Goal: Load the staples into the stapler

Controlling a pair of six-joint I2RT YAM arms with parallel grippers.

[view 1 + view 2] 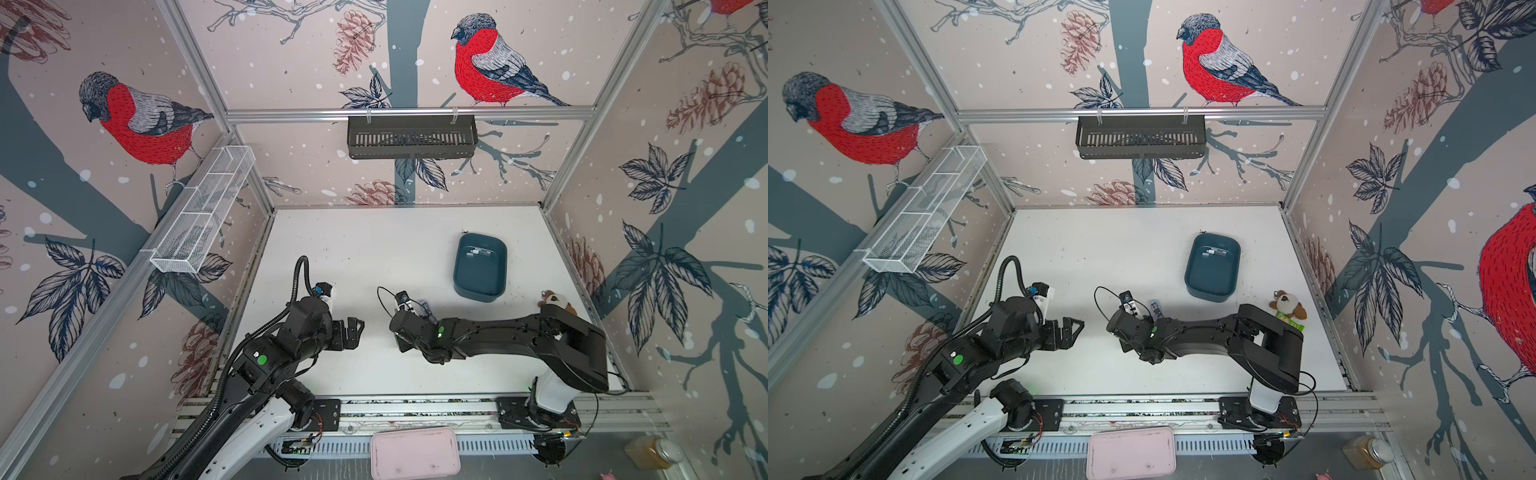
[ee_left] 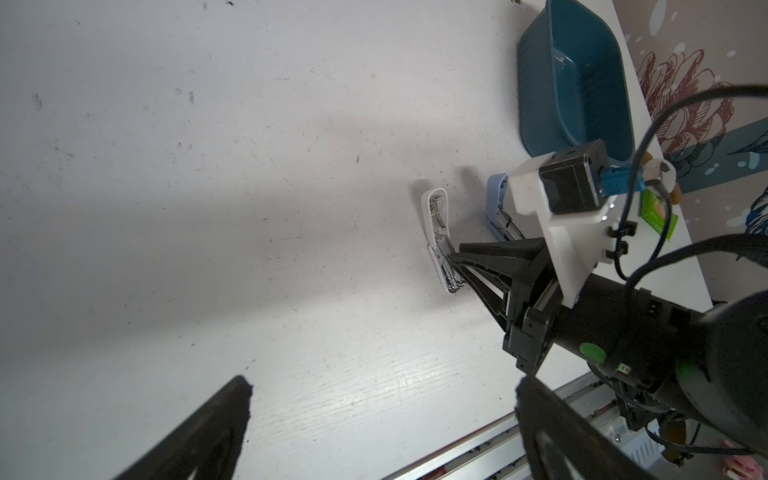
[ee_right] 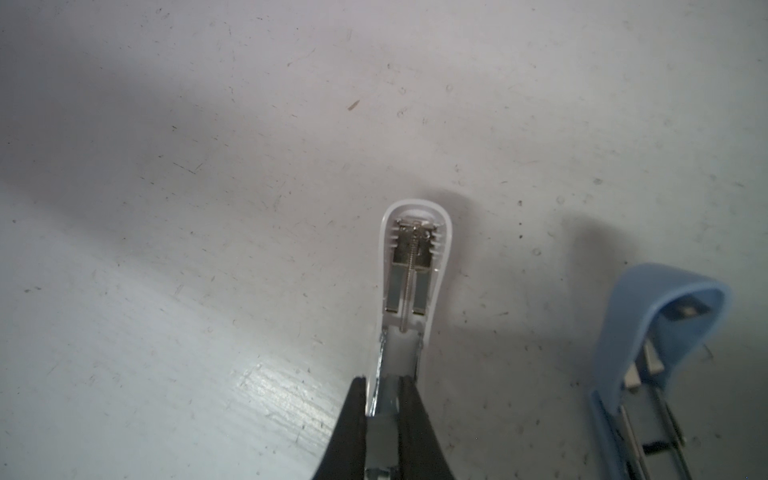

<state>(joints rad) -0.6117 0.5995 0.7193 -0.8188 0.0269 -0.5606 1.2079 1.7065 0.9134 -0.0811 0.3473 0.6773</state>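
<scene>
Stapler open, staples in right tool (image 3: 383,378).

We see a white table (image 1: 353,257), its surface scuffed and speckled with small dark marks. Toward the back right sits a teal tub (image 1: 478,296). Nearer the front, around the middle, a white stapler (image 3: 415,266) lies opened out, metal insides facing up, with a blue stapler (image 3: 665,299), also open, just beside it. By the right edge lies a small plush toy (image 1: 1287,305) touching a green packet (image 1: 1292,323).
</scene>
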